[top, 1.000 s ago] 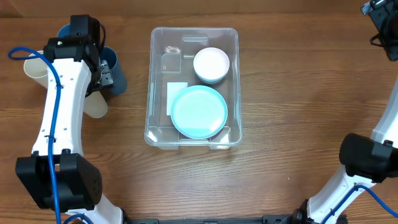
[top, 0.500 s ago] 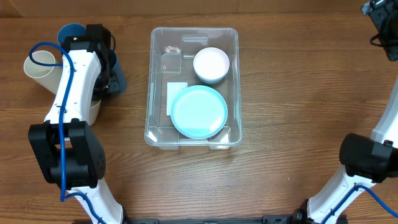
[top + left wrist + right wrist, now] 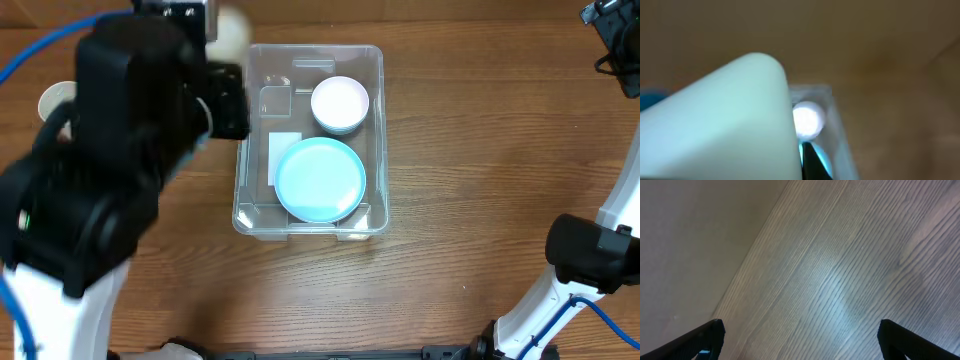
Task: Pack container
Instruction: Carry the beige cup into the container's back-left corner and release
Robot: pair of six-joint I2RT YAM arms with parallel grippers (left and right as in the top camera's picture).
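The left gripper [image 3: 212, 28], now closed on a pale cup [image 3: 725, 125], has swung high beside the mid-surface container [image 3: 379, 150], probably to pack it, while the right gripper [image 3: 800, 330] waits wide open.

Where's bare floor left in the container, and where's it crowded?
Free: the far-left corner of the container, between the white bowl to its right and the teal plate nearer the robot. Crowded: the plate fills the near half, bar a strip over the white label. The table right of the container is bare.
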